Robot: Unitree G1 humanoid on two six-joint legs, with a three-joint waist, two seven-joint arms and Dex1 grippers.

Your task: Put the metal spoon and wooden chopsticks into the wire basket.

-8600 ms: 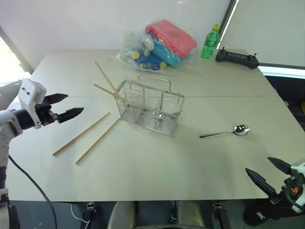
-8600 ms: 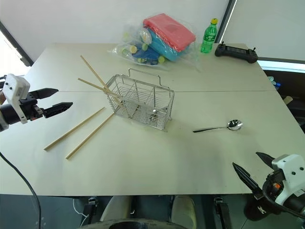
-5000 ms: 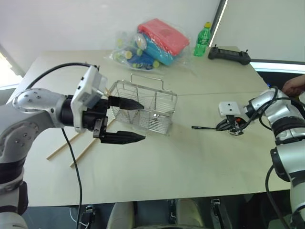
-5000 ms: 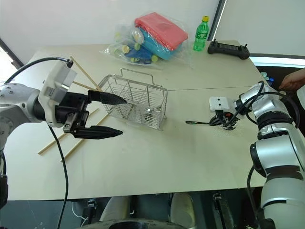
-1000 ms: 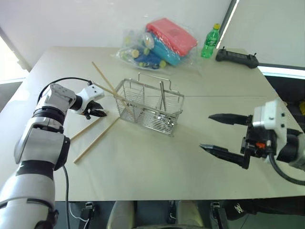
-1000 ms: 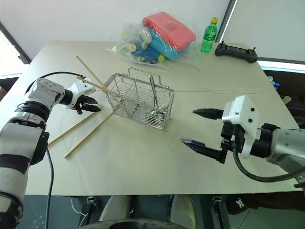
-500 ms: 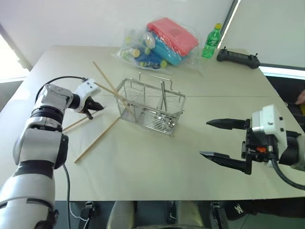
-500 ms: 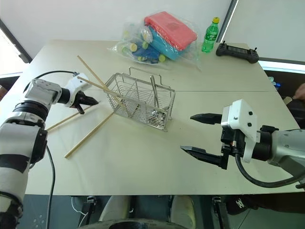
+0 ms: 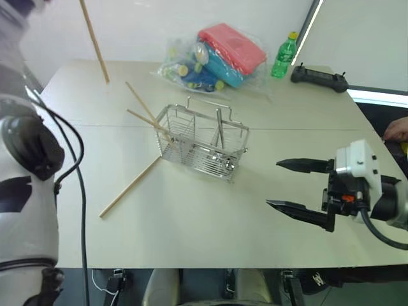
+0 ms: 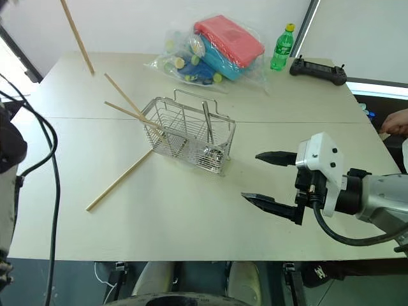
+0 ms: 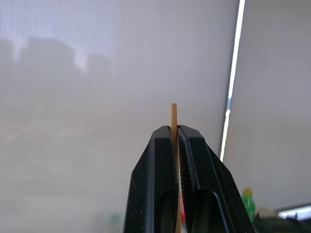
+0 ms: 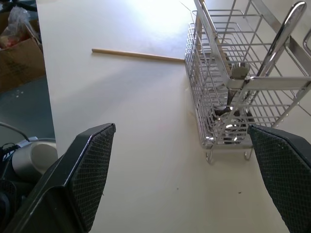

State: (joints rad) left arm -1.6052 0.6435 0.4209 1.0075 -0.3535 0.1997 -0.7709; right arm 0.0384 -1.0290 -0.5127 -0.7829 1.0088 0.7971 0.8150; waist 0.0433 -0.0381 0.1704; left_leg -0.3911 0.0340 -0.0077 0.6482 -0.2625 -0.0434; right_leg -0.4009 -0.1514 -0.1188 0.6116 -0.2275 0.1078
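Table [image 9: 191, 223] bare nr front; two chopsticks [image 9: 145, 113] cross basket [image 9: 203, 143] rim (left side).

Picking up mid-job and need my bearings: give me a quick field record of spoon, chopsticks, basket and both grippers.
metal spoon: standing in the wire basket
chopsticks in basket: two, leaning out over its rim
chopstick on table: one, beside the basket
lifted chopstick: clamped in the left gripper, raised over the table's far corner
right gripper: open, holding nothing, hovering over the table
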